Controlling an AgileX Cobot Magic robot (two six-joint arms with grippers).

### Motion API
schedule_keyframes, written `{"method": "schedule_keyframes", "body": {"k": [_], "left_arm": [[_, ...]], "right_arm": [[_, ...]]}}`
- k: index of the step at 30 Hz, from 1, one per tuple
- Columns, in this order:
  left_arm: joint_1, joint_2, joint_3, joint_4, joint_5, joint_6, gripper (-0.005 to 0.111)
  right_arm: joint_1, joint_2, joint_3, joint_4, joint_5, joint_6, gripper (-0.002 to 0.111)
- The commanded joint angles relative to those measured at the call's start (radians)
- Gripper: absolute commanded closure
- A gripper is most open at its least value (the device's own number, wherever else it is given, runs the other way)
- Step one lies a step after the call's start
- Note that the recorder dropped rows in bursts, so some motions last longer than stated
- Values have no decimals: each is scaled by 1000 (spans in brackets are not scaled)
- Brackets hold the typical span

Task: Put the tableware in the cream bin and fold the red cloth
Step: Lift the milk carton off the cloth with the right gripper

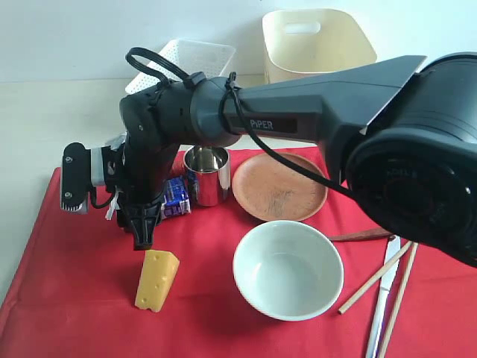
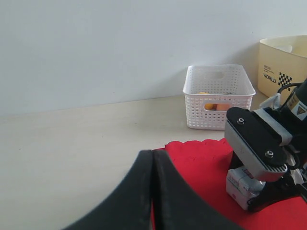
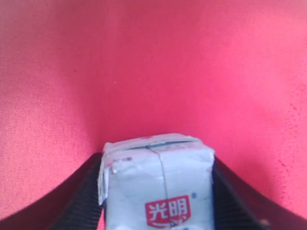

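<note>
The red cloth covers the table. On it are a steel cup, a brown wooden plate, a pale bowl, a brown-handled spoon, a silver knife and light chopsticks. The cream bin stands at the back, off the cloth. My right gripper reaches across to the left and points down beside the cup. Its fingers press both sides of a white-blue milk carton resting on the cloth. My left gripper is shut and empty, held back at the left, away from the cloth's corner.
A white perforated basket with some food in it stands at the back left, next to the cream bin. A wedge of yellow cheese stands on the cloth just in front of the right gripper.
</note>
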Motion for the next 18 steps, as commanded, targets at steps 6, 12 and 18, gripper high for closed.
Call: {"method": "schedule_keyframes", "body": {"k": [6, 12, 18], "left_arm": [[4, -6, 3, -1, -1, -4, 106], [4, -6, 3, -1, -1, -2, 106], [4, -6, 3, -1, -1, -4, 106]], "right_arm": [[-1, 2, -3, -12, 5, 0, 108], [-1, 2, -3, -12, 3, 18, 108], [-1, 2, -3, -12, 1, 20, 108]]}}
